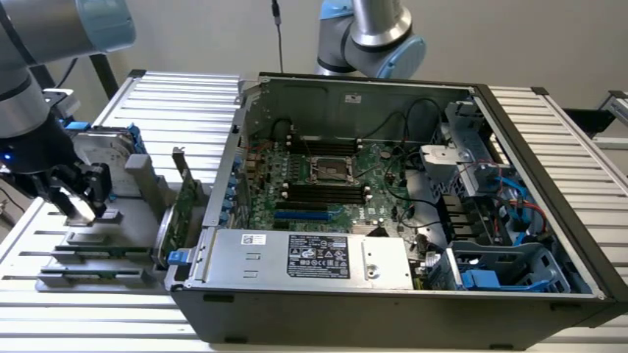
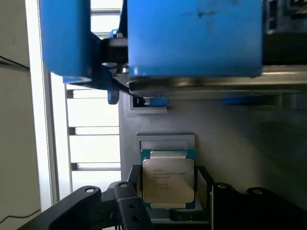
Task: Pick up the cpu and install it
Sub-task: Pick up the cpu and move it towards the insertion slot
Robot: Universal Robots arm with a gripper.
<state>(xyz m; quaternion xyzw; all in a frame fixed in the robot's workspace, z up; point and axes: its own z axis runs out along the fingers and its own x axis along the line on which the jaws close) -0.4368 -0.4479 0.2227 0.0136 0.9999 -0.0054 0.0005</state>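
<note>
The cpu [image 2: 168,179] is a small square chip with a silver lid and a green edge. It sits between the two black fingers of my gripper [image 2: 169,194], which press on its opposite sides. It stands slightly off the grey recess [image 2: 165,143] of its holder. In the exterior view, my gripper [image 1: 81,202] hangs at the left over the grey parts tray [image 1: 98,257], with the cpu [image 1: 79,207] showing bright between the fingers. The motherboard's empty cpu socket [image 1: 334,169] lies in the middle of the open computer case [image 1: 393,294].
A silver hard drive with blue rails [image 1: 103,147] stands just behind my gripper, and its blue rail [image 2: 192,38] looms close in the wrist view. A green expansion card [image 1: 182,213] stands upright between tray and case. A second arm [image 1: 368,37] reaches over the case's back.
</note>
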